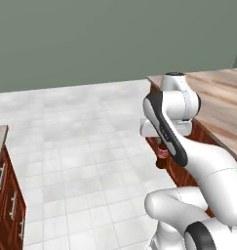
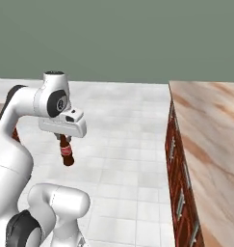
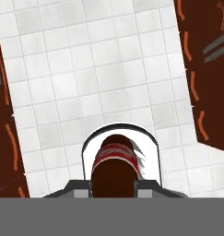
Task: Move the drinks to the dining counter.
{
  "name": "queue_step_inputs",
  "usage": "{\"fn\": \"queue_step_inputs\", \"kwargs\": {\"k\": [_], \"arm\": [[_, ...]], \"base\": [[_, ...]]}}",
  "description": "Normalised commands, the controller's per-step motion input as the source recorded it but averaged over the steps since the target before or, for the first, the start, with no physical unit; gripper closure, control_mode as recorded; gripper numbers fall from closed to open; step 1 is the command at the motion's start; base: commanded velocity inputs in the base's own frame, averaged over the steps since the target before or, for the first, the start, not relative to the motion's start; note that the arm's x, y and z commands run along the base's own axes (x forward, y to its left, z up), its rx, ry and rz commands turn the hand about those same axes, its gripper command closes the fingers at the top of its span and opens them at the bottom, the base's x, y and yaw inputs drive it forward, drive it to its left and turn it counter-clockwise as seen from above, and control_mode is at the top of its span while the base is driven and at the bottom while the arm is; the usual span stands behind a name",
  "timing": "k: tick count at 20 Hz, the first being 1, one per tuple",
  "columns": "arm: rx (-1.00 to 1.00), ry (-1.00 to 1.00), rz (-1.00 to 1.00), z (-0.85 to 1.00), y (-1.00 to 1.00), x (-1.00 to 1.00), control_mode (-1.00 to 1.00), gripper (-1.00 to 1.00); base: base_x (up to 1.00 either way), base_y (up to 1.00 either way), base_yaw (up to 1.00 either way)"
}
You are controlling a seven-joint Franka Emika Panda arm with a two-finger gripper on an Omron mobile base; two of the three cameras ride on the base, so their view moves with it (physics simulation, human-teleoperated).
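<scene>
Cola bottle (image 3: 114,168) clamped in tool (image 3: 114,186), hanging below it, above tiled floor (image 3: 85,69)

Plain grey-green wall (image 1: 90,39) across back; white tiled floor (image 1: 81,146) with faint grey mottling, evenly lit. Wood-veined bench top (image 2: 210,140) at right over dark reddish-brown cabinets (image 2: 178,183) with pale bar handles. Second cabinet (image 1: 8,195) at left edge, its top barely visible, possibly same finish
</scene>
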Motion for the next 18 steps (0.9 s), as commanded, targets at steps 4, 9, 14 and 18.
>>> {"fn": "queue_step_inputs", "kwargs": {"k": [4, 9, 14, 18], "arm": [[0.0, 0.0, 0.0, 0.0, 0.0, 0.0, 1.0, 1.0], [0.0, 0.0, 0.0, 0.0, 0.0, 0.0, 1.0, 1.0], [0.0, 0.0, 0.0, 0.0, 0.0, 0.0, 1.0, 1.0], [0.0, 0.0, 0.0, 0.0, 0.0, 0.0, 1.0, 1.0]], "base": [[1.0, 0.28, -0.02], [1.0, 0.28, -0.01], [1.0, 0.35, 0.0], [1.0, 0.57, 0.0]]}}
